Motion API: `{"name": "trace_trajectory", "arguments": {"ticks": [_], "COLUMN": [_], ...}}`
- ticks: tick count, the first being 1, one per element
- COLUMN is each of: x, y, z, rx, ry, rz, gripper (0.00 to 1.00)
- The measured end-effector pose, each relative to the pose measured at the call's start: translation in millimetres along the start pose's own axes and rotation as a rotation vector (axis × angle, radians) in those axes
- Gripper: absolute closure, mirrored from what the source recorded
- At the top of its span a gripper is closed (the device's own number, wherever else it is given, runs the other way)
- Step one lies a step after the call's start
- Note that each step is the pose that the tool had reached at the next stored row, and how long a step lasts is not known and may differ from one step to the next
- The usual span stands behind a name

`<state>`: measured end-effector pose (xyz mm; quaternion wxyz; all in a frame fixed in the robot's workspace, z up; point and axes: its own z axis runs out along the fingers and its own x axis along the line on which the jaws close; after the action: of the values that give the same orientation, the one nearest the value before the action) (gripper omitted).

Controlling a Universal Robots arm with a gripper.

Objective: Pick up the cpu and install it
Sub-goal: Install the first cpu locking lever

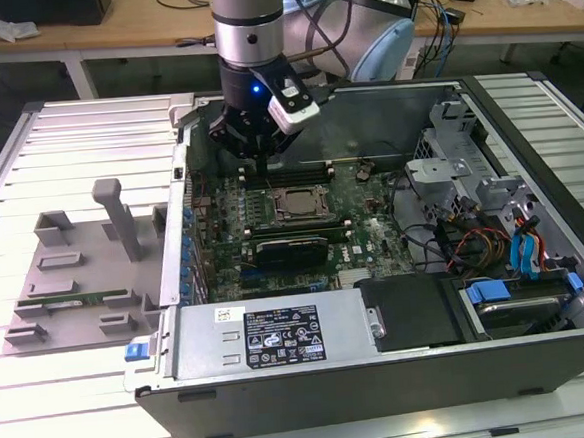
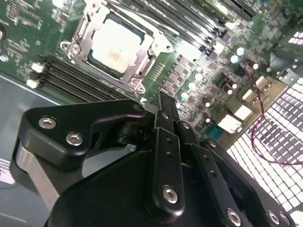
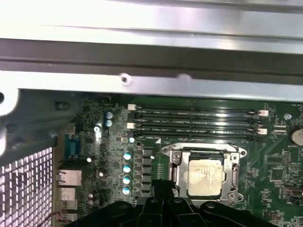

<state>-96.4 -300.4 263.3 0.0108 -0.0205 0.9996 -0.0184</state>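
The cpu [image 1: 296, 205] lies flat inside the dark socket frame [image 1: 271, 206] of the green motherboard, in the open computer case. Its silver-grey top shows in both wrist views [image 2: 116, 47] [image 3: 204, 177], with the metal socket frame [image 2: 156, 45] [image 3: 235, 163] around it. My gripper [image 1: 258, 163] hangs just above the board, behind the socket and over the memory slots [image 3: 199, 123]. Its black fingers [image 2: 163, 109] [image 3: 161, 187] are shut together with nothing between them, a short way off the cpu's edge.
A grey fixture plate [image 1: 75, 264] lies at the exterior view's left, with a green memory stick [image 1: 72, 300] on it. The case's back wall [image 1: 385, 112] rises just behind the gripper. The power supply [image 1: 280, 335] sits at the front; the drive cage and cables [image 1: 494, 235] are at the right.
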Motion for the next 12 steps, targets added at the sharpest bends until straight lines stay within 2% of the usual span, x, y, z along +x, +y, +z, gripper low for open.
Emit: {"name": "trace_trajectory", "arguments": {"ticks": [6, 9, 12], "x": [12.8, 15.8, 16.8], "y": [7.9, 12.7, 20.4], "z": [0.9, 1.2, 1.5], "rx": [-0.0003, -0.0011, -0.0029], "ry": [-0.0001, 0.0, -0.0002], "rz": [0.0, 0.0, 0.0], "gripper": [0.89, 0.89, 0.89]}}
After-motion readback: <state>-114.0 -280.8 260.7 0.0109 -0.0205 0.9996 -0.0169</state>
